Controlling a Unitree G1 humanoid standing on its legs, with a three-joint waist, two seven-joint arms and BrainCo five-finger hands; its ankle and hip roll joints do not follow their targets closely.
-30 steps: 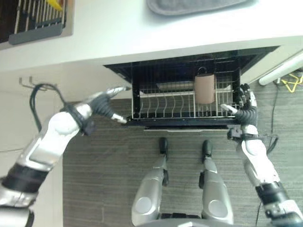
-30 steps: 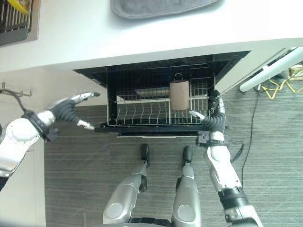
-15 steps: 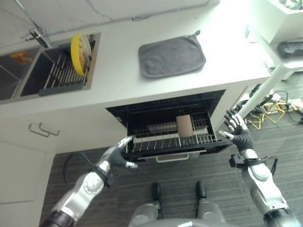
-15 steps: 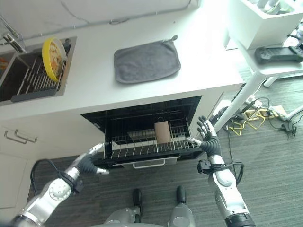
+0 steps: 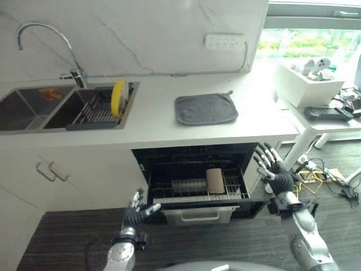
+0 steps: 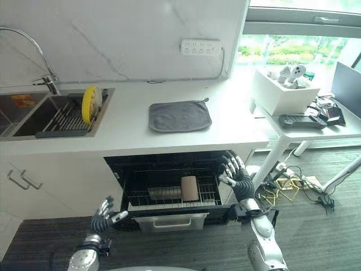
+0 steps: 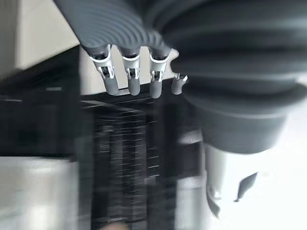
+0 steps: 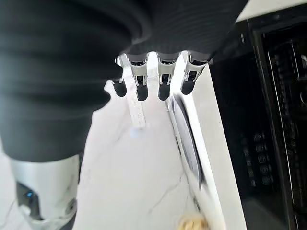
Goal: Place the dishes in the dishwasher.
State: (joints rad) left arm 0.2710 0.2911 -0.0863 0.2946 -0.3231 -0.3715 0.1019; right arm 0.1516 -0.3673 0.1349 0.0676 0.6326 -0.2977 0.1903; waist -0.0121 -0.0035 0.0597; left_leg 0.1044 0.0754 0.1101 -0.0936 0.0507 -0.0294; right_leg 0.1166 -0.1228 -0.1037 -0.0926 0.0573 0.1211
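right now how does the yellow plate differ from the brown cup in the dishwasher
The yellow plate stands on edge in the drying rack in the sink, up at counter level; the brown cup sits in the pulled-out dishwasher rack below the counter. The plate is flat, round and bright yellow, the cup cylindrical and dull brown. So the cup is already loaded and the plate is not. Both rest in wire racks, and neither hand touches them.
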